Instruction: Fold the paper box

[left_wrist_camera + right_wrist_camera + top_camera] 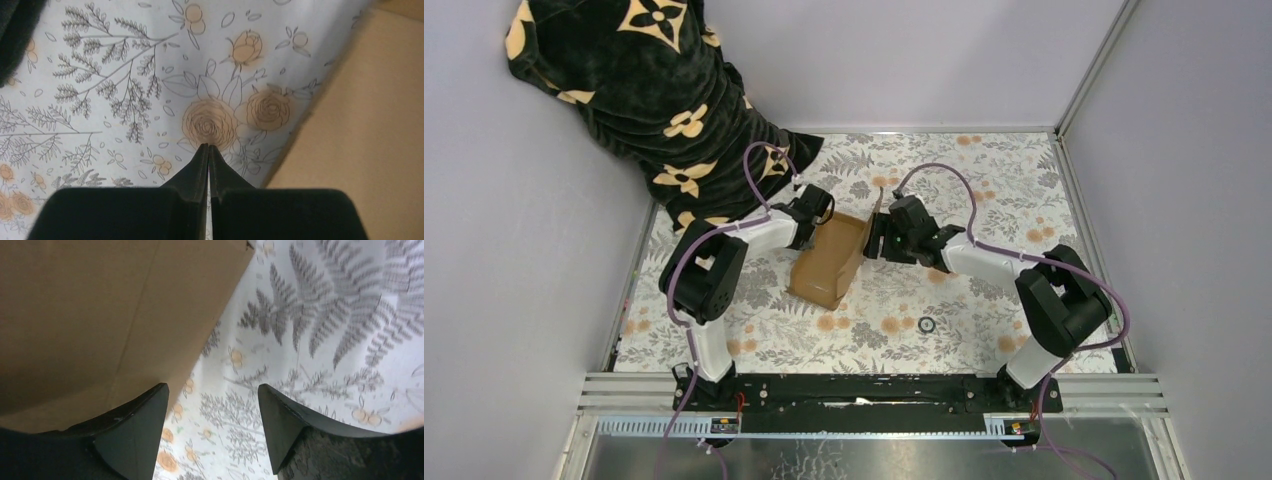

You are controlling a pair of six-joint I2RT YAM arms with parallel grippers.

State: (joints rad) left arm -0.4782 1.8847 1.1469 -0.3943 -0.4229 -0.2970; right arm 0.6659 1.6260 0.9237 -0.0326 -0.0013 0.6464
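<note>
We hold our left arm (759, 232) and right arm (984, 262) bent at the elbow, forearms reaching inward toward each other. Our left gripper (208, 150) has its fingers pressed together, tips touching. Our right gripper (212, 390) has its fingers spread wide apart.

There is one paper box (829, 262) and one floral table cover (1004, 170). Two grippers are in view, the left gripper (208, 150) and the right gripper (212, 405). One small dark ring (927, 324) and one black patterned cloth (654, 90) also show.

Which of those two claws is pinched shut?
The left gripper: its fingers meet tip to tip with nothing between them. The right gripper has its fingers spread apart beside the paper box.
</note>
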